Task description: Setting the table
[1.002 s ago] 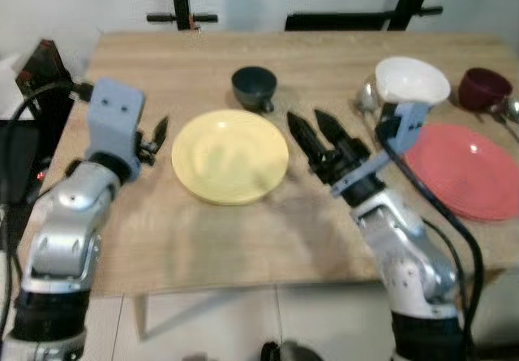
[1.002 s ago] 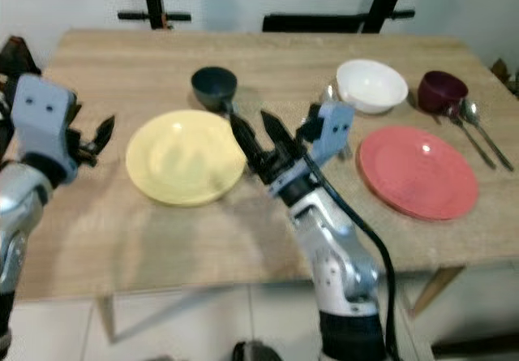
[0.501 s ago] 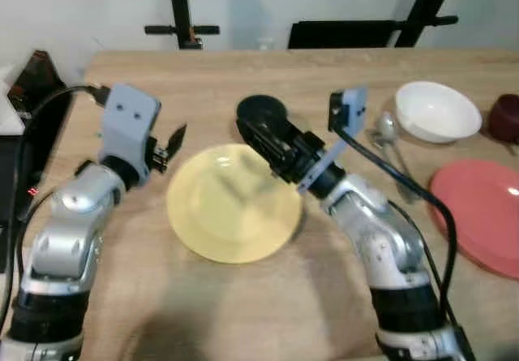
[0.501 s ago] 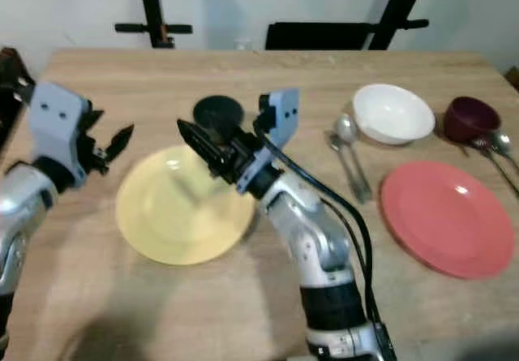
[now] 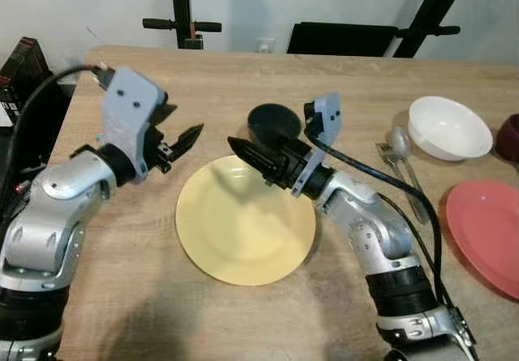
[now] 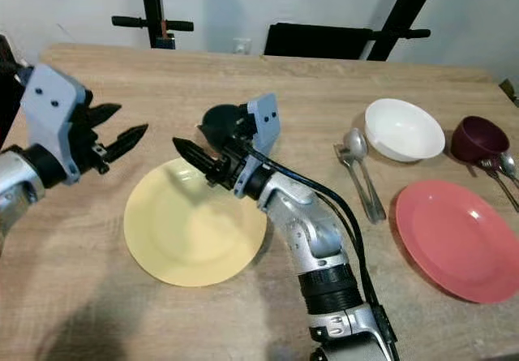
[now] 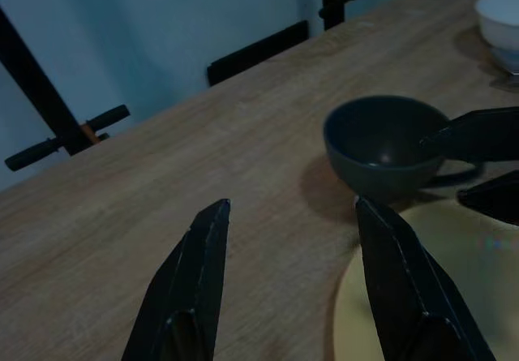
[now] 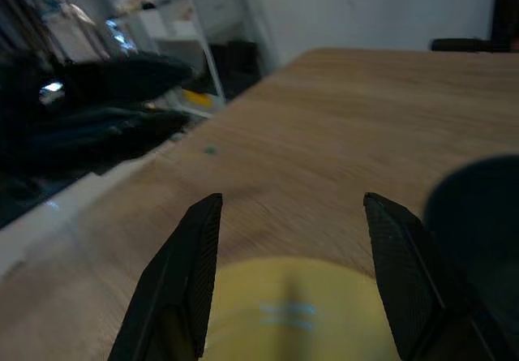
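On the left, the left gripper (image 5: pixel 185 139) hovers over the bare wooden table (image 5: pixel 122 296) just beside the round yellow plate (image 5: pixel 246 229), its two black fingers spread wide and holding nothing. The plate lies flat well back from the table's front edge. Being round, it has no long axis and points no way in particular.

Over the plate's far rim, the right gripper (image 5: pixel 247 152) reaches in from the right, fingers parted and empty, tips aimed toward the robot's left. Just behind it, the small dark round cup (image 5: pixel 272 124) stands upright, touching or nearly touching the plate's far edge.

The step in hand looks like taking that dark cup or shifting the plate into its place. To do it well, the right gripper should straddle one rim only, keeping clear of the other dish so neither gets dragged.

Further right lie a metal fork and a metal spoon, long axes running near to far, heads away from the robot. Beyond are a white bowl (image 6: pixel 404 129), a red plate (image 6: pixel 458 238) and a maroon cup (image 6: pixel 479 139).
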You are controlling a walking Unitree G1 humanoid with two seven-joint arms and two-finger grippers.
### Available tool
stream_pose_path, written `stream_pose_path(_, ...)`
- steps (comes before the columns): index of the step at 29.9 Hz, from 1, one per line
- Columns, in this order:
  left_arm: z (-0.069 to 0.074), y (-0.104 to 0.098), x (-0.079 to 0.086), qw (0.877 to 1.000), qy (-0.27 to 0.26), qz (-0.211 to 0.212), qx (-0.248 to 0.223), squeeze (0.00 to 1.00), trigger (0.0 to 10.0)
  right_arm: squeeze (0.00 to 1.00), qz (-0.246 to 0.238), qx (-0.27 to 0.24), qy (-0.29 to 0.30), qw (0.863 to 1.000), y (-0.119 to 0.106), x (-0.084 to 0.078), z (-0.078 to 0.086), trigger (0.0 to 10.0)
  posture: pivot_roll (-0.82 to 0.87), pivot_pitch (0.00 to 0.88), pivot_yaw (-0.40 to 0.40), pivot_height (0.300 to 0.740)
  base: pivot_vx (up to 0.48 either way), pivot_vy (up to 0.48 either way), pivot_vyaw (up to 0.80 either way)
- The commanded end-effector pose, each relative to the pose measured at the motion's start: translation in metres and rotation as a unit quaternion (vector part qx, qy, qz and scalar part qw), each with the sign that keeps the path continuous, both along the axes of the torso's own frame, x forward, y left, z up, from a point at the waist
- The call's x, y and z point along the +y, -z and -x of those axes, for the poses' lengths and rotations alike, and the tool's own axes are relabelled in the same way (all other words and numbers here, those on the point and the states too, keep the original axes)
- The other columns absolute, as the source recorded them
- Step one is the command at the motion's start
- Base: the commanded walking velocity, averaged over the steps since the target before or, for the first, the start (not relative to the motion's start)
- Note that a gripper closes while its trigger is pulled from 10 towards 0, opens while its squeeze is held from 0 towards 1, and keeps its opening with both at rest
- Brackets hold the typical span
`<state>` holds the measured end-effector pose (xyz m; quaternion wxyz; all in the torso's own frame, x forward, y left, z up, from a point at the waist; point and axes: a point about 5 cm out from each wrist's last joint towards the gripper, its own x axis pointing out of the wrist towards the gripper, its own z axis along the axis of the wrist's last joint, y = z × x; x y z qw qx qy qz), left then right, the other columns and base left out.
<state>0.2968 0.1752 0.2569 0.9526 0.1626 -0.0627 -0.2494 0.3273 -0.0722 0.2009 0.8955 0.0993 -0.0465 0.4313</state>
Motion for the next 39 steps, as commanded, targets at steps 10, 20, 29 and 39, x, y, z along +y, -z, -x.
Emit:
stream_pose_path(10, 0.001, -0.001, 0.001, 1.0, 0.004, -0.014, 0.008, 0.0, 10.0, 0.0, 0.12, -0.111, 0.067, 0.984, -0.004, -0.038, -0.008, 10.0, 0.01, 0.129, -0.019, 0.74, 0.0, 0.0, 0.0)
stream_pose_path(20, 0.0, -0.001, 0.001, 1.0, 0.007, -0.02, 0.011, 0.0, 10.0, 0.0, 0.177, -0.094, 0.072, 0.977, 0.015, -0.048, -0.027, 10.0, 0.01, 0.138, -0.004, 0.74, 0.0, 0.0, 0.0)
stream_pose_path(29, -0.001, -0.004, 0.003, 0.999, 0.012, -0.03, 0.011, 0.0, 10.0, 0.0, 0.126, -0.042, 0.063, 0.989, 0.021, -0.058, -0.037, 10.0, 0.03, 0.132, 0.014, 0.74, 0.0, 0.0, 0.0)
stream_pose_path(39, -0.001, -0.005, 0.001, 0.999, 0.014, -0.033, 0.008, 0.0, 10.0, 0.0, 0.133, -0.053, 0.095, 0.985, 0.024, -0.067, -0.043, 10.0, 0.04, 0.125, 0.019, 0.74, 0.0, 0.0, 0.0)
